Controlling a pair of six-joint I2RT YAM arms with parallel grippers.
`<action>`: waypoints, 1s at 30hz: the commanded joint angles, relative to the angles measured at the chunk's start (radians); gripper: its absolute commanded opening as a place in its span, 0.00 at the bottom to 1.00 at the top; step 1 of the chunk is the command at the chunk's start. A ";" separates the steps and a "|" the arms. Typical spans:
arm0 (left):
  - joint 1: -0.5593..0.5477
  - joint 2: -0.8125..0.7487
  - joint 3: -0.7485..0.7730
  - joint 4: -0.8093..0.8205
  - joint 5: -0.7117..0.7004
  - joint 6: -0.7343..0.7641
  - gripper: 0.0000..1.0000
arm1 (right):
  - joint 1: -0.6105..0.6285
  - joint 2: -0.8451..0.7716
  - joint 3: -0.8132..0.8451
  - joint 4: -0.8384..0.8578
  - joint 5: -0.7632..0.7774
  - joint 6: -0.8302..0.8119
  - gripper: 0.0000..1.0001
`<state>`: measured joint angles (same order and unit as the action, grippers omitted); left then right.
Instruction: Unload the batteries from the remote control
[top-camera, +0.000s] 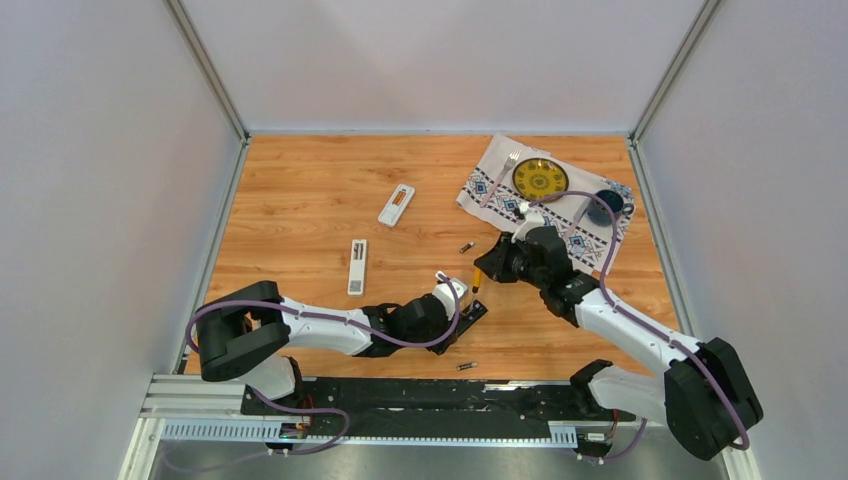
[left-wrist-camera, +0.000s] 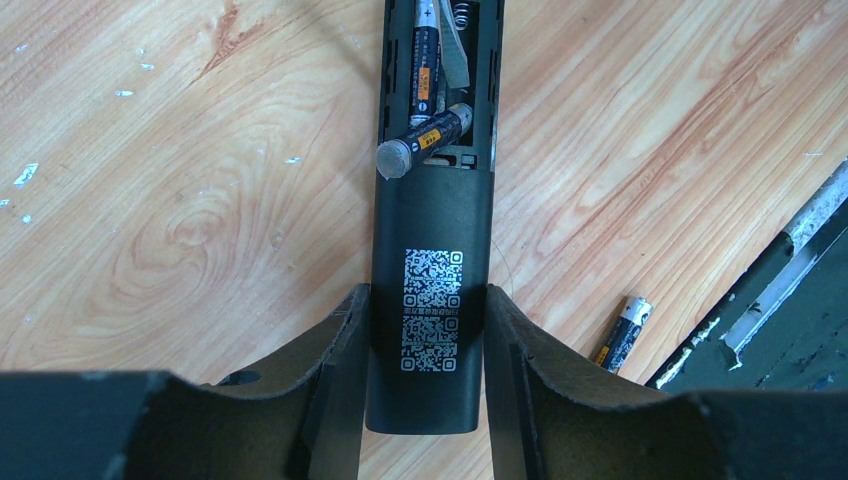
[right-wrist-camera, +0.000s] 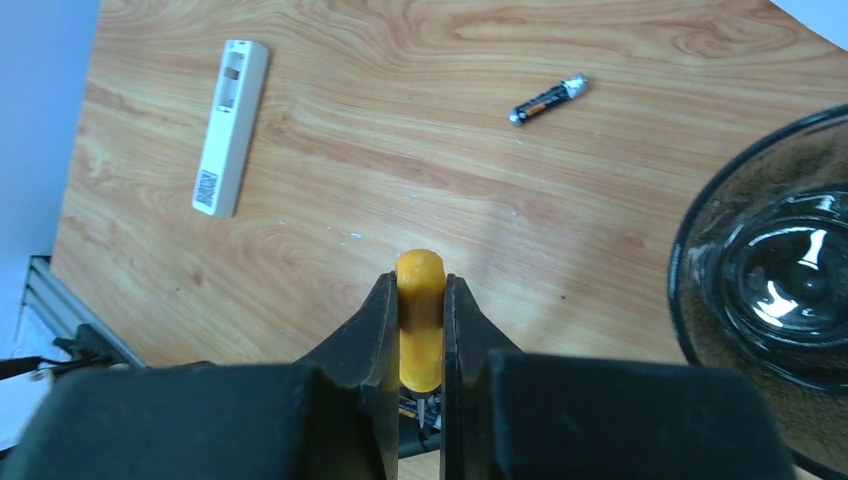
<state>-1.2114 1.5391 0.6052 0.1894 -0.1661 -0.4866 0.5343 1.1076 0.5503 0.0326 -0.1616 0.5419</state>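
Top external: high at near edge, facing down over whole wood-grain worktop (top-camera: 300, 180). Wrist views: close, facing down. Shared with right wrist: slim white rectangular remote (top-camera: 357, 267) (right-wrist-camera: 231, 125).

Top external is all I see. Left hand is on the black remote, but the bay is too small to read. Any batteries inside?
Observer: Two. Left wrist shows the remote with its bay open. A seated battery lies along its slot, and a tipped battery lies crosswise.
Operator: Is that grip real?
Observer: Yes. The left hand has both fingers against the remote's sides, at the end with the QR code.
Operator: And the other arm?
Observer: The right hand is shut on the screwdriver, holding it by the yellow handle.
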 joint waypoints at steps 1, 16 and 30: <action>0.000 0.070 -0.058 -0.196 0.037 -0.029 0.00 | -0.003 0.035 0.005 -0.002 0.080 -0.030 0.00; 0.000 0.073 -0.055 -0.199 0.037 -0.029 0.00 | -0.003 0.159 0.022 0.010 0.044 -0.040 0.00; -0.002 0.081 -0.053 -0.197 0.040 -0.026 0.00 | -0.002 0.146 0.033 0.052 -0.098 0.032 0.00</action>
<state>-1.2114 1.5421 0.6052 0.1951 -0.1661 -0.4892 0.5289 1.2606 0.5541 0.0429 -0.1955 0.5358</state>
